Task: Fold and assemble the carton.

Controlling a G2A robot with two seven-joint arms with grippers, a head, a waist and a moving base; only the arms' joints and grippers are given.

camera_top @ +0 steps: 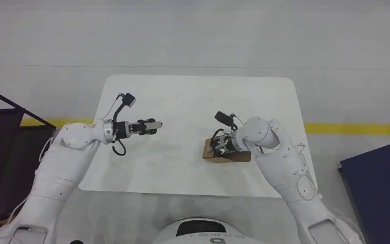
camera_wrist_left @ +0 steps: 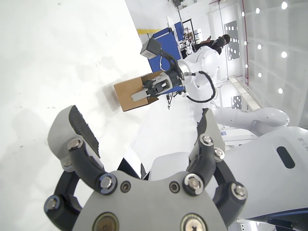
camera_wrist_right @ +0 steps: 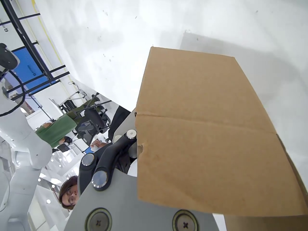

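White and lightly scuffed, the rounded-corner table (camera_top: 183, 97) carries one task item: a small brown cardboard carton (camera_top: 234, 156), lying on its side toward the robot's right, in the near half of the top. Its open end faces the right arm.

The right gripper (camera_wrist_left: 140, 91) is at that open end. One finger lies along an outer face and the rest reaches inside, so I judge it to be pinching a single wall (the far finger is hidden behind the board in its own wrist view). The left gripper (camera_wrist_left: 139, 109) hangs above bare table well apart from the carton, its fingers spread wide and holding nothing.

The main risk is that lone pinch. With nothing bracing the other side, any push or twist could make the light carton slide or pivot on the smooth top instead of folding. Thin board clamped at one wall may also buckle or crease off its score line. If the left gripper comes in spread this wide, a fingertip could knock the carton askew.
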